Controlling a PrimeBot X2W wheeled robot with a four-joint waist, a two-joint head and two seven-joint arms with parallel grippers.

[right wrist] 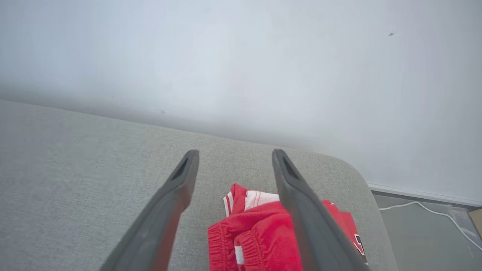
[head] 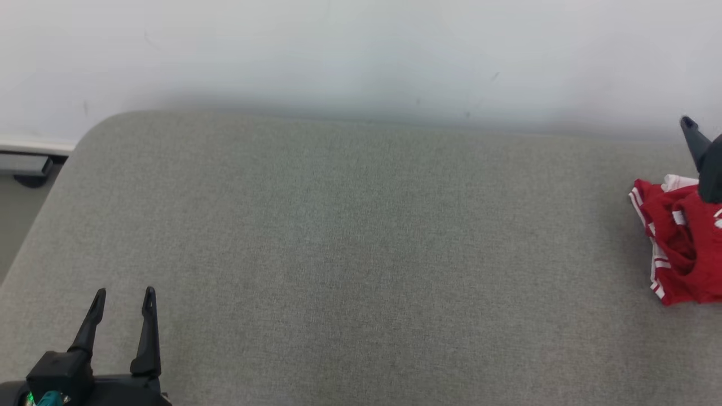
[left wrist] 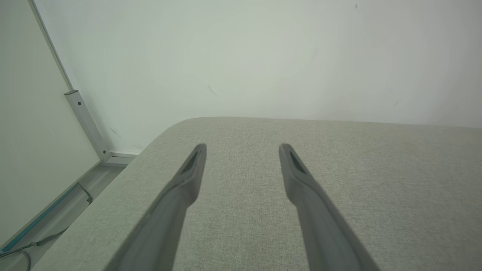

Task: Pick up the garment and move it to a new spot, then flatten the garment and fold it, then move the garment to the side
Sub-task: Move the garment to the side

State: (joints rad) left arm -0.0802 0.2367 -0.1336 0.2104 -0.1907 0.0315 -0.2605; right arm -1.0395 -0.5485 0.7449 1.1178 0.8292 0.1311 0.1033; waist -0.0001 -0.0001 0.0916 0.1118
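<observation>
Crumpled red-and-white fabric garment (right wrist: 260, 233): beneath my right end effector (right wrist: 233, 158), released. My left end effector (head: 124, 296): released, over grey fabric tabletop (head: 361, 254).

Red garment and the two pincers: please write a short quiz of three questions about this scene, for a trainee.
1. True or false: the left pincer holds the red garment.
2. In the head view, where on the grey cushion does the garment lie? A) far right B) centre C) far left
3. Fill in: the right pincer is ___ (open or shut).

Key: 1 false; 2 A; 3 open.
</observation>
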